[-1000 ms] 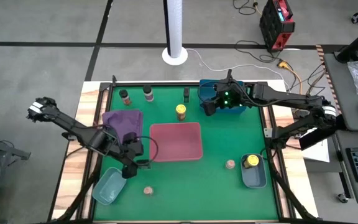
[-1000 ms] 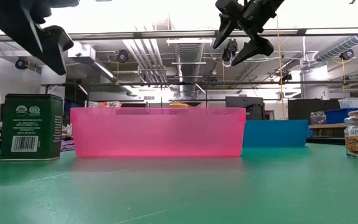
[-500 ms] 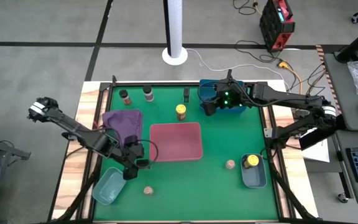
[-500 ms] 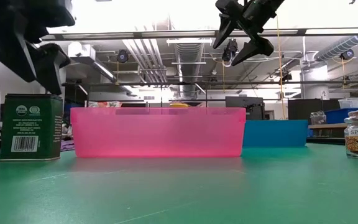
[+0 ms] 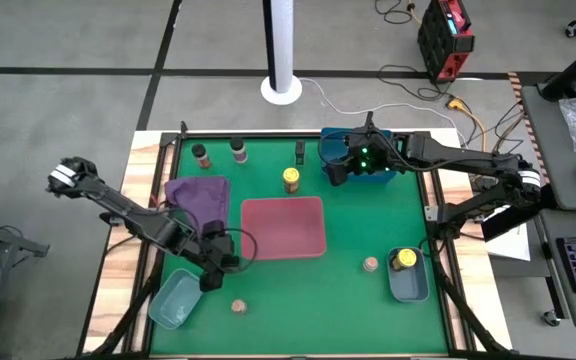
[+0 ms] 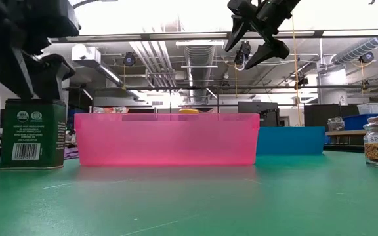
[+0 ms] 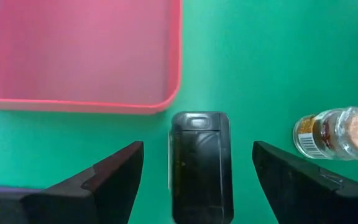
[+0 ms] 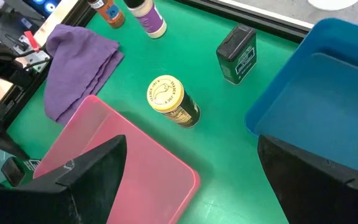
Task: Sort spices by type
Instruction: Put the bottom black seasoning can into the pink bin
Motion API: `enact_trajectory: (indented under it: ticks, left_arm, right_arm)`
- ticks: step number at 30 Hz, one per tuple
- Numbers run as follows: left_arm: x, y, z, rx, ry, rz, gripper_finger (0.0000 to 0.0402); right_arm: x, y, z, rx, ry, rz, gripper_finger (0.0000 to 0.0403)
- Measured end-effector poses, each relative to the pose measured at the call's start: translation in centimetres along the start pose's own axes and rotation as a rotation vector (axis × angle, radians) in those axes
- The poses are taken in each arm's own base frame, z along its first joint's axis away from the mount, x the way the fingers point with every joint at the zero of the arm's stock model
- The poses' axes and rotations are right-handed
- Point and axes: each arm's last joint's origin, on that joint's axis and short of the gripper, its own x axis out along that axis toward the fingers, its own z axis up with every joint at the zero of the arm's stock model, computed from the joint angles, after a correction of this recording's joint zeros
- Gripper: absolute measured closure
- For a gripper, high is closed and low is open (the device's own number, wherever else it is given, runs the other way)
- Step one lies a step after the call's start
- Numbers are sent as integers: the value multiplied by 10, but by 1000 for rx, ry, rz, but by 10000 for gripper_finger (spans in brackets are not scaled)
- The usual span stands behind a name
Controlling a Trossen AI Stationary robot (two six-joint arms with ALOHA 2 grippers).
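My left gripper (image 7: 197, 149) hangs open just above a black square tin (image 7: 201, 165), one finger on either side of it and neither touching. The tin (image 6: 31, 134) stands upright on the green mat by the red tray's near left corner. A pale tan jar (image 7: 337, 134) stands close by. My right gripper (image 5: 340, 170) waits open, high over the blue tray (image 5: 373, 165). Past its fingers show a yellow-capped jar (image 8: 173, 101), the second black tin (image 8: 238, 53) and two shakers (image 5: 200, 155). Another yellow-capped jar (image 5: 403, 260) sits in the grey-blue tray, with a tan jar (image 5: 370, 265) beside it.
The red tray (image 5: 283, 228) lies mid-table, right beside the tin. A purple cloth (image 5: 198, 198) lies at the left, and a pale teal tray (image 5: 173, 298) at the near left corner. The grey-blue tray (image 5: 408, 285) is at the near right.
My left gripper has come down toward the black tin and shifted slightly toward the table's near edge, staying open. Its fingers now hang just over the tin's top. The right arm has kept still.
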Motion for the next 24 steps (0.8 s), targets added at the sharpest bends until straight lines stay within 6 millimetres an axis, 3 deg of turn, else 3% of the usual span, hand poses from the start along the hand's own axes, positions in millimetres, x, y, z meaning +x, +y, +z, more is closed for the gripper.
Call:
enact_trajectory:
  ticks: [11,24]
  left_arm:
    - [14,-2,-2,-13,47,23,141]
    - [14,-2,-2,-15,47,18,293]
  right_arm:
    - [0,0,0,0,-2,-3,51]
    - [0,0,0,-3,-1,-3,51]
